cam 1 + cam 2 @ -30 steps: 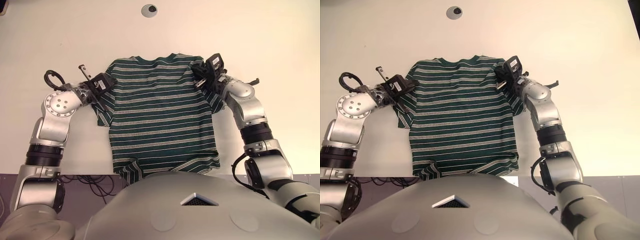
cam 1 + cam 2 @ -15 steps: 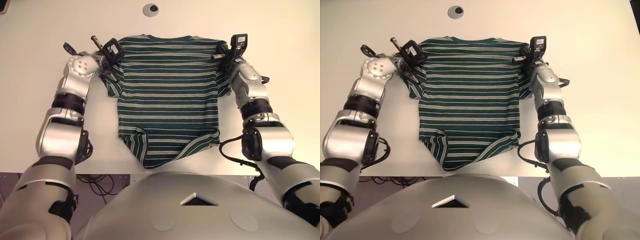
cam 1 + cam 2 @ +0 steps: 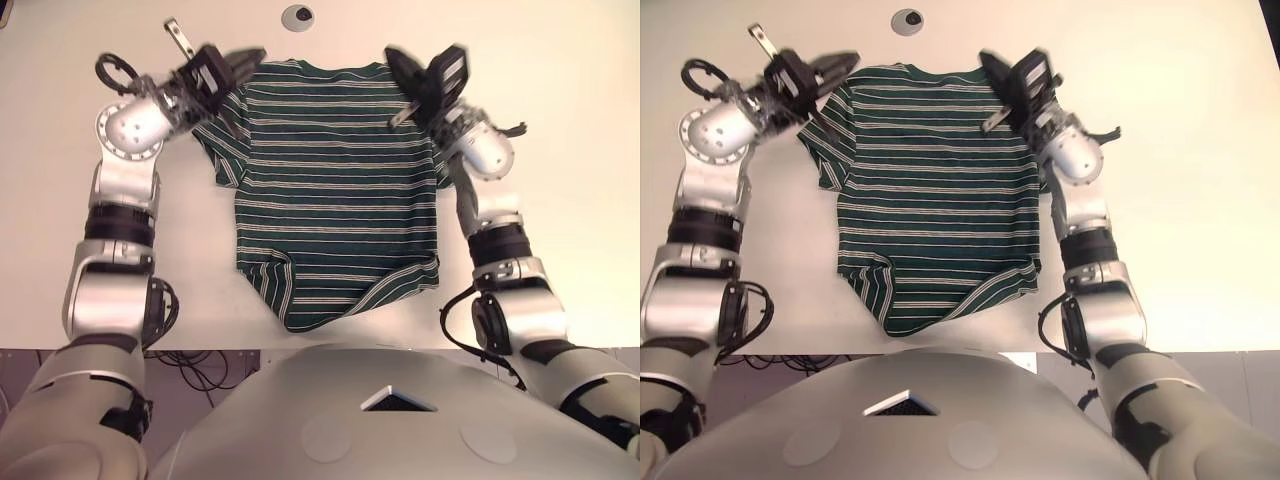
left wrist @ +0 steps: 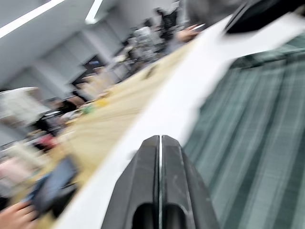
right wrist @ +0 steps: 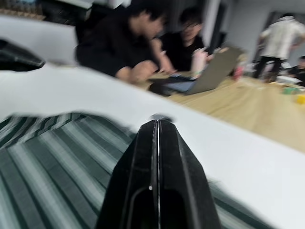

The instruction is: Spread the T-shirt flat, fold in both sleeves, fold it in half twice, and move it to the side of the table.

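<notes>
The T-shirt [image 3: 335, 190] is lying on the table [image 3: 570, 130] straight in front of us, its collar [image 3: 320, 67] pointing to 12 o'clock and its hem [image 3: 330, 300] to 6 o'clock. The body is lying mostly flat, but the hem is curling over toward 7 o'clock and the sleeve [image 3: 222, 165] at 10 o'clock is bunching against the side. We are judging the cloth to be light, soft and limp: it is going to sag and drag rather than hold a shape, and nothing in it is going to break. So we are thinking a pinch on an edge, at the shoulder seams, the sleeve cuffs or the hem corners, is going to serve better than a grab at the middle. The left gripper [image 4: 160, 138] is hanging over the shoulder at 11 o'clock and the right gripper [image 5: 157, 123] over the shoulder at 1 o'clock, each with its fingers pressed together on nothing. Both forearms are running up along the shirt's sides at 9 and 3 o'clock, with the wrists bending so that the fingers are pointing inward toward the collar.
</notes>
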